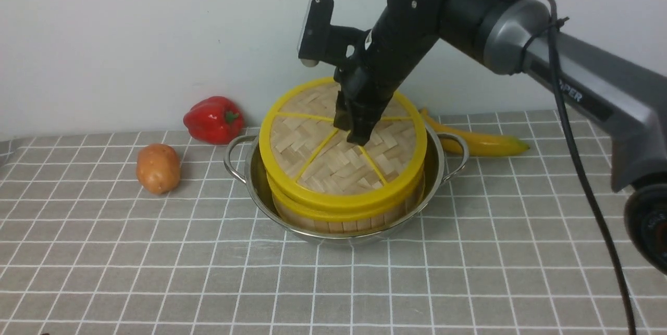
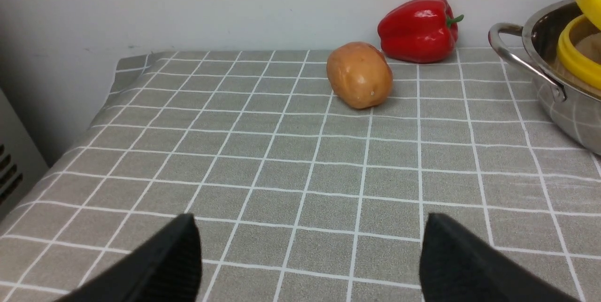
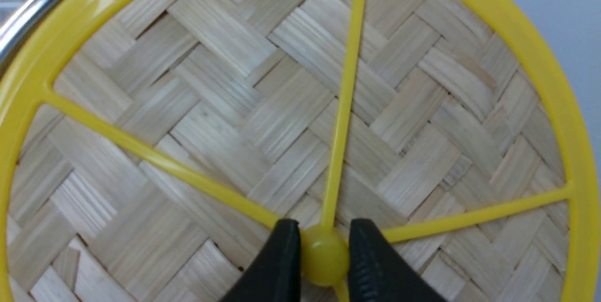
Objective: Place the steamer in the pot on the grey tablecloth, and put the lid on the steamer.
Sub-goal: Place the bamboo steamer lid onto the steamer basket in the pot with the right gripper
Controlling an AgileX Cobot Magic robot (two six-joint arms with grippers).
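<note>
The right gripper [image 1: 359,134] is clamped on the small centre knob [image 3: 324,257] of the lid [image 1: 341,145], one finger on each side of it. The lid sits tilted over the steamer [image 1: 338,215]: its near edge looks down on the steamer's yellow rim, while its far edge rides higher, toward the wall. The steamer already stands inside the pot [image 1: 250,173], which rests on the tablecloth [image 1: 156,272]. So the coming move likely turns on that tilt; the far side probably has to drop until the two yellow rims meet all round, and only then should the knob be let go. The left gripper [image 2: 310,264] hangs wide open over bare cloth, well to the left of the pot, holding nothing.
</note>
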